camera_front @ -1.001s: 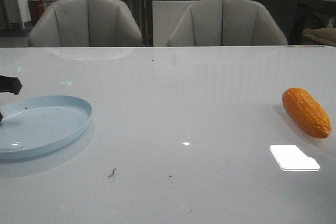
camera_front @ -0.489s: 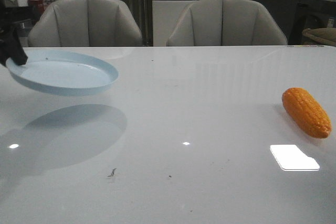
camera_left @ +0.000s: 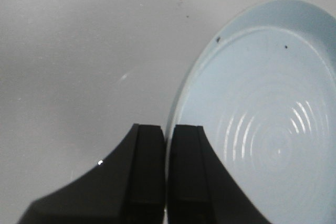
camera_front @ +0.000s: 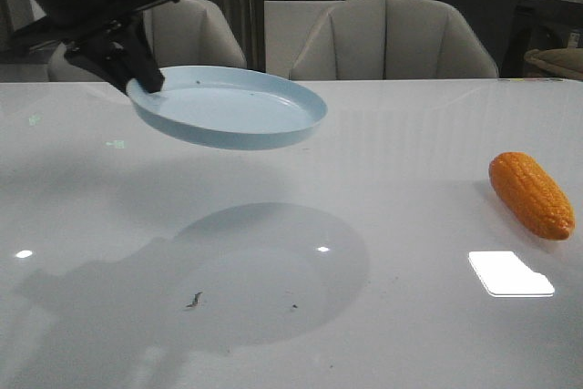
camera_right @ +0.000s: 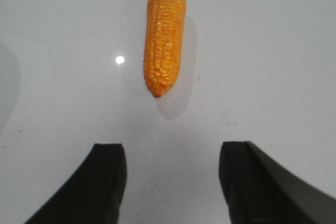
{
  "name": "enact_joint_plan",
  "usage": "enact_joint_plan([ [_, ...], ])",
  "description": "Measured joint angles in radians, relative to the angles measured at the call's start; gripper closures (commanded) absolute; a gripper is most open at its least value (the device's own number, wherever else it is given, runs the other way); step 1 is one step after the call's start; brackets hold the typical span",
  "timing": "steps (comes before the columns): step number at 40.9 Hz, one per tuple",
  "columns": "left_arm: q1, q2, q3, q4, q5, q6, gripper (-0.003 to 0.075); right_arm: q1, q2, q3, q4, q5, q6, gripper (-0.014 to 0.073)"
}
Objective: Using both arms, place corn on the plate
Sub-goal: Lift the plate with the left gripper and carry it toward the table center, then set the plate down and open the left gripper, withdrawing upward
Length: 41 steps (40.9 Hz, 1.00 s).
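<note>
Front view: we note the left gripper (camera_front: 146, 79) pinching the far-left rim of the plate (camera_front: 232, 108), which hangs in the air well above the table (camera_front: 383, 225). The plate is roughly level, slightly tilted, and casts a round shadow on the table below. The corn (camera_front: 532, 195) lies flat on the table at far right, well apart from the plate. The right arm does not show here. 2 chairs (camera_front: 392, 38) stand behind the table.

Left wrist view: we see the 2 fingers (camera_left: 147, 171) closed on the plate (camera_left: 262, 119) rim, the rim edge running between them. The plate is empty, with a few dark specks.

Right wrist view: the right gripper (camera_right: 173, 182) hangs above the table with its fingers spread wide, holding nothing. The corn (camera_right: 165, 35) lies ahead of it, one tapered end pointing toward the gap, apart from both fingers.

We judge the step in hand to be carrying the plate toward the middle; the corn is not yet picked up. Next, we expect the left gripper must lower the plate onto the table and let go, while the right gripper stays where it is.
</note>
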Motion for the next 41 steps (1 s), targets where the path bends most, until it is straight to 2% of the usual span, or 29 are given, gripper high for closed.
enact_joint_plan([
  [15, -0.103, 0.098, -0.002, -0.002, -0.044, 0.006, 0.0623, 0.0, 0.0, 0.0, 0.0, 0.0, 0.0, 0.0094],
  [28, -0.116, 0.189, -0.002, -0.011, -0.044, 0.0, 0.0608, 0.0, 0.0, 0.0, 0.0, 0.0, 0.0, 0.0094],
  [32, -0.116, 0.192, -0.002, -0.013, -0.049, 0.0, 0.0551, 0.0, 0.0, 0.0, 0.0, 0.0, 0.0, 0.0094],
  [41, -0.116, 0.192, -0.004, -0.019, -0.069, 0.0, 0.0338, 0.0, 0.0, 0.0, 0.0, 0.0, 0.0, 0.0094],
])
